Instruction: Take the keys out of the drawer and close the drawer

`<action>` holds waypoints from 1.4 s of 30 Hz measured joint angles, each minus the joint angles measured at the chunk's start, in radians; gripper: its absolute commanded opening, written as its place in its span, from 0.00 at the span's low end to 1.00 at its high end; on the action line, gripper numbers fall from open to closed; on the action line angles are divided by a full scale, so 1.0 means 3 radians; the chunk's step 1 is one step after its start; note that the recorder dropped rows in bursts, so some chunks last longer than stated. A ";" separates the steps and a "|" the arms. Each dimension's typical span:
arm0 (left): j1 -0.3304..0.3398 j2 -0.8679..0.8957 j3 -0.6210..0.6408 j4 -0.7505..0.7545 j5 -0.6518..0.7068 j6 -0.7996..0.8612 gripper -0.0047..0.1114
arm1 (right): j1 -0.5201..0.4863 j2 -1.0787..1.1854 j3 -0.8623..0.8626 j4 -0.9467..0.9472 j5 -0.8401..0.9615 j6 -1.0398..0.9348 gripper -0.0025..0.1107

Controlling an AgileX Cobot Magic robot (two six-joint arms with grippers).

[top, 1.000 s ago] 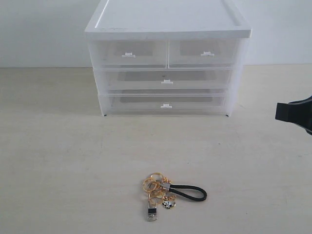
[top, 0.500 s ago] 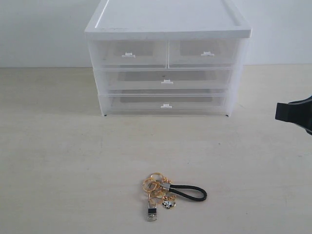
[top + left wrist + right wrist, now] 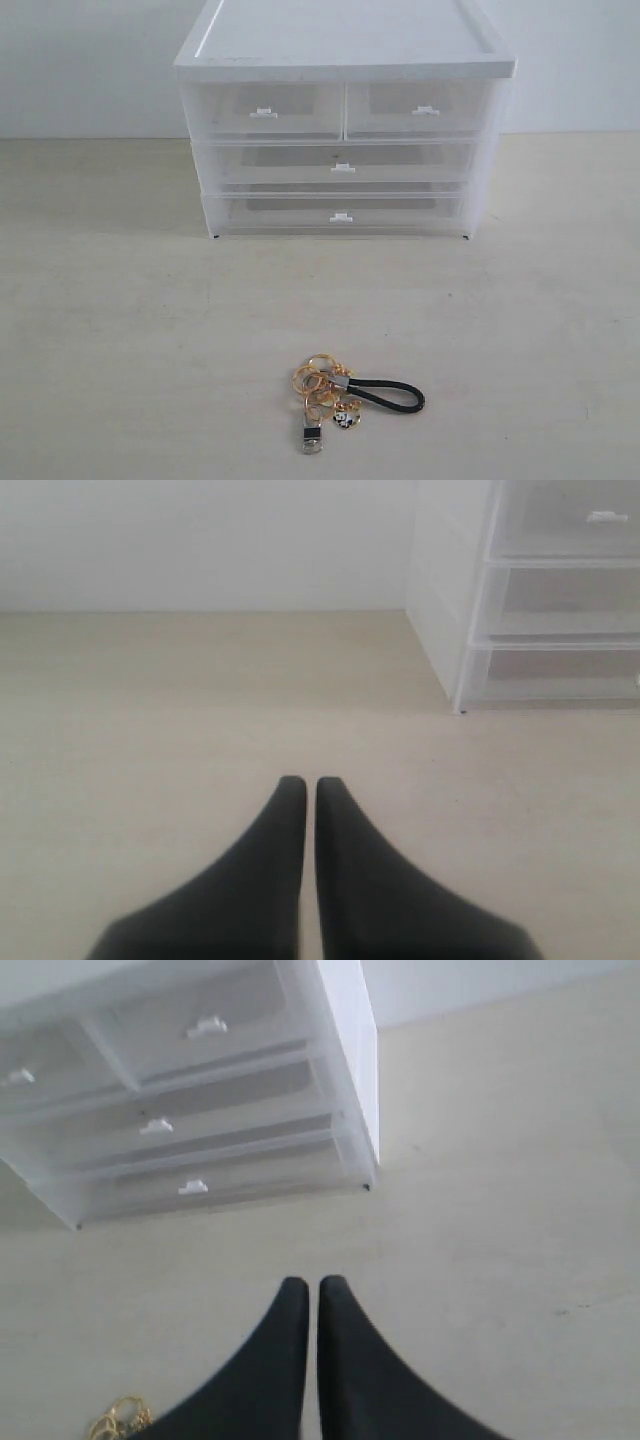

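Note:
The keys (image 3: 340,394) lie on the table in front of the cabinet: gold rings, a black cord loop, a silver-black tag and a round charm. Their gold rings (image 3: 118,1420) peek in at the edge of the right wrist view. The drawer (image 3: 420,110), the right one of the top pair, sits pushed in flush with its white tab handle (image 3: 206,1027) showing. Neither arm appears in the exterior view. My left gripper (image 3: 302,784) is shut and empty over bare table, off the cabinet's left side. My right gripper (image 3: 308,1285) is shut and empty, in front of the cabinet's right corner.
The white cabinet (image 3: 345,45) stands at the back of the beige table (image 3: 120,330), with the left half-width drawer (image 3: 264,110) and two full-width drawers (image 3: 342,165) all pushed in. A white wall runs behind.
The black right gripper that showed at the right edge of the exterior view has moved out of that view. The keys and drawers have not moved.

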 measured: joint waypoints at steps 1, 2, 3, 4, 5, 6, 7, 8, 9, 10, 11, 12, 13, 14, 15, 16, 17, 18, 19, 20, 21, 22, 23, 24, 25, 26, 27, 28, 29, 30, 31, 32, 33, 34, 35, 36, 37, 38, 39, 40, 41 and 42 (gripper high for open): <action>0.0000 0.0000 0.0000 0.0000 0.0000 0.0000 0.08 | -0.0029 -0.0173 0.0080 0.0006 -0.0072 0.0005 0.02; 0.0000 0.0000 0.0000 0.0000 0.0000 0.0000 0.08 | -0.0068 -0.0334 0.0201 0.0006 -0.0186 0.0005 0.02; 0.0000 0.0000 0.0000 0.0000 0.0000 0.0000 0.08 | -0.0113 -0.0484 0.0279 0.0006 -0.0250 0.0005 0.02; 0.0000 0.0000 0.0000 0.0000 0.0000 0.0000 0.08 | -0.0156 -0.0599 0.0368 0.0006 -0.0307 0.0005 0.02; 0.0000 0.0000 0.0000 0.0000 0.0000 0.0000 0.08 | -0.0227 -0.0762 0.0449 0.0006 -0.0368 0.0005 0.02; 0.0000 0.0000 0.0000 0.0000 0.0000 0.0000 0.08 | -0.0278 -0.0869 0.0520 0.0015 -0.0386 0.0005 0.02; 0.0000 0.0000 0.0000 0.0000 0.0000 0.0000 0.08 | -0.0329 -0.0966 0.0569 0.0015 -0.0398 0.0005 0.02; 0.0000 0.0000 0.0000 0.0000 0.0000 0.0000 0.08 | -0.0408 -0.1099 0.0633 0.0015 -0.0413 0.0005 0.02; 0.0000 0.0000 0.0000 0.0000 0.0000 0.0000 0.08 | -0.0460 -0.1181 0.0670 0.0015 -0.0421 -0.0002 0.02; 0.0000 0.0000 0.0000 0.0000 0.0000 0.0000 0.08 | -0.0522 -0.1271 0.0706 0.0015 -0.0431 -0.0002 0.02; 0.0000 0.0000 0.0000 0.0000 0.0000 0.0000 0.08 | -0.0579 -0.1355 0.0756 0.0015 -0.0454 -0.0002 0.02; 0.0000 0.0000 0.0000 0.0000 0.0000 0.0000 0.08 | -0.0619 -0.1433 0.0788 0.0015 -0.0472 -0.0002 0.02; 0.0000 0.0000 0.0000 0.0000 0.0000 0.0000 0.08 | -0.0643 -0.1501 0.0827 0.0015 -0.0518 -0.0002 0.02; 0.0000 0.0000 0.0000 0.0000 0.0000 0.0000 0.08 | -0.0649 -0.1569 0.0867 0.0034 -0.0570 0.0009 0.02; 0.0000 0.0000 0.0000 0.0000 0.0007 0.0000 0.08 | -0.0649 -0.1623 0.0898 0.0082 -0.0611 0.0027 0.02; 0.0000 0.0000 0.0000 0.0000 0.0007 0.0000 0.08 | -0.0649 -0.1679 0.0940 0.0137 -0.0666 0.0053 0.02; 0.0000 0.0000 0.0000 0.0000 0.0007 0.0000 0.08 | -0.0649 -0.1708 0.0981 0.0208 -0.0722 0.0063 0.02; 0.0000 0.0000 0.0000 0.0000 0.0007 0.0000 0.08 | -0.0649 -0.1722 0.1027 0.0269 -0.0781 0.0072 0.02; 0.0000 0.0000 0.0000 0.0000 0.0007 0.0000 0.08 | -0.0649 -0.1722 0.1077 0.0321 -0.0846 0.0072 0.02; 0.0000 0.0000 0.0000 0.0000 0.0007 0.0000 0.08 | -0.0649 -0.1729 0.1117 0.0359 -0.0892 0.0078 0.02; 0.0000 0.0000 0.0000 0.0000 0.0007 0.0000 0.08 | -0.0649 -0.1728 0.1137 0.0378 -0.0923 0.0087 0.02; 0.0000 0.0000 0.0000 0.0000 0.0007 0.0000 0.08 | -0.0649 -0.1728 0.1143 0.0393 -0.0954 0.0087 0.02; 0.0000 0.0000 0.0000 0.0000 0.0007 0.0000 0.08 | -0.0649 -0.1728 0.1148 0.0393 -0.0971 0.0087 0.02; 0.0000 0.0000 0.0000 0.0000 0.0007 0.0000 0.08 | -0.0649 -0.1728 0.1148 0.0393 -0.0987 0.0087 0.02; 0.0000 0.0000 0.0000 0.0000 0.0007 0.0000 0.08 | -0.0649 -0.1728 0.1148 0.0393 -0.0989 0.0082 0.02; 0.0000 0.0000 0.0000 0.0000 0.0007 0.0000 0.08 | -0.0649 -0.1728 0.1148 0.0393 -0.0989 0.0074 0.02; 0.0000 0.0000 0.0000 0.0000 0.0007 0.0000 0.08 | -0.0649 -0.1728 0.1150 0.0393 -0.0989 0.0068 0.02; 0.0000 0.0000 0.0000 0.0000 0.0007 0.0000 0.08 | -0.0649 -0.1728 0.1150 0.0393 -0.0989 0.0067 0.02; 0.0000 0.0000 0.0000 0.0000 0.0007 0.0000 0.08 | -0.0649 -0.1728 0.1150 0.0400 -0.0989 0.0067 0.02; 0.0000 0.0000 0.0000 0.0000 0.0007 0.0000 0.08 | -0.0649 -0.1728 0.1150 0.0407 -0.0989 0.0089 0.02; 0.0000 0.0000 0.0000 0.0000 0.0007 0.0000 0.08 | -0.0649 -0.1728 0.1150 0.0419 -0.0989 0.0119 0.02; 0.0000 0.0000 0.0000 0.0000 0.0007 0.0000 0.08 | -0.0649 -0.1728 0.1150 0.0445 -0.0989 0.0152 0.02; 0.0000 0.0000 0.0000 0.0000 0.0007 0.0000 0.08 | -0.0649 -0.1728 0.1150 0.0453 -0.0989 0.0204 0.02; 0.0000 0.0000 0.0000 0.0000 0.0007 0.0000 0.08 | -0.0649 -0.1728 0.1150 0.0468 -0.0982 0.0249 0.02; 0.0000 0.0000 0.0000 0.0000 0.0007 0.0000 0.08 | -0.0649 -0.1728 0.1150 0.0468 -0.0961 0.0284 0.02; 0.0000 0.0000 0.0000 0.0000 0.0007 0.0000 0.08 | -0.0649 -0.1728 0.1150 0.0479 -0.0953 0.0285 0.02; 0.0000 0.0000 0.0000 0.0000 0.0007 0.0000 0.08 | -0.0649 -0.1728 0.1150 0.0479 -0.0941 0.0244 0.02; 0.0000 0.0000 0.0000 0.0000 0.0007 0.0000 0.08 | -0.0649 -0.1728 0.1150 0.0459 -0.0941 0.0095 0.02; 0.0000 0.0000 0.0000 0.0000 0.0007 0.0000 0.08 | -0.0649 -0.1728 0.1150 0.0452 -0.0934 -0.0063 0.02; 0.0000 0.0000 0.0000 0.0000 0.0007 0.0000 0.08 | -0.0649 -0.1728 0.1150 0.0452 -0.0915 -0.0253 0.02; 0.0000 0.0000 0.0000 0.0000 0.0007 0.0000 0.08 | -0.0649 -0.1728 0.1150 0.0444 -0.0874 -0.0520 0.02; 0.0000 0.0000 0.0000 0.0000 0.0007 0.0000 0.08 | -0.0649 -0.1728 0.1150 0.0438 -0.0820 -0.0781 0.02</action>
